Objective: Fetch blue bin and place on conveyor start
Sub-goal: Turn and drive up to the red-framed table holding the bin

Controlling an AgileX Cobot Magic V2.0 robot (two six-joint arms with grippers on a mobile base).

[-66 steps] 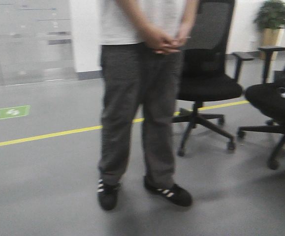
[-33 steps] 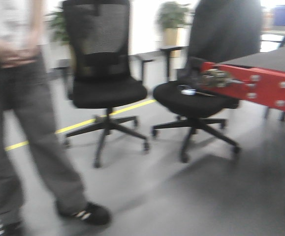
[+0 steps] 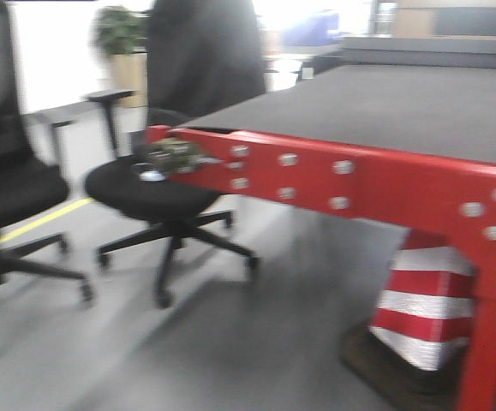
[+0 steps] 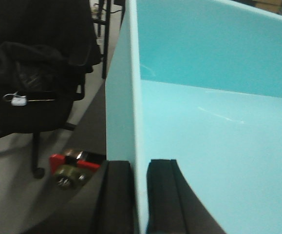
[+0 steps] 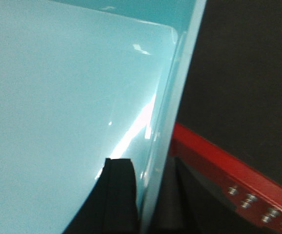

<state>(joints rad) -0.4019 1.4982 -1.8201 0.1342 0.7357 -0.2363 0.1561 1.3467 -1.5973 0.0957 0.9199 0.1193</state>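
The blue bin [image 4: 204, 141] is a pale cyan tub that fills both wrist views. My left gripper [image 4: 139, 195] is shut on its left wall, one black finger outside and one inside. In the right wrist view the blue bin [image 5: 58, 97] shows its inside, and my right gripper [image 5: 150, 195] is shut on its right wall. The conveyor start [image 3: 342, 175], a red end frame with silver bolts, stands close ahead in the front view, carrying the dark grey belt [image 3: 402, 103]. Below the bin's right side I see the red frame [image 5: 214, 168] and belt [image 5: 248, 73]. The front view shows neither bin nor grippers.
Two black office chairs [image 3: 158, 193] [image 3: 8, 188] stand to the left on the grey floor. A red-and-white cone [image 3: 423, 300] sits under the conveyor by its red leg. A plant [image 3: 119, 30] is behind. A chair with a black jacket [image 4: 28, 83] is left of the bin.
The front view has swung right: the standing person has left the picture, the chairs have slid left, and the red conveyor end now fills the right and middle, much closer.
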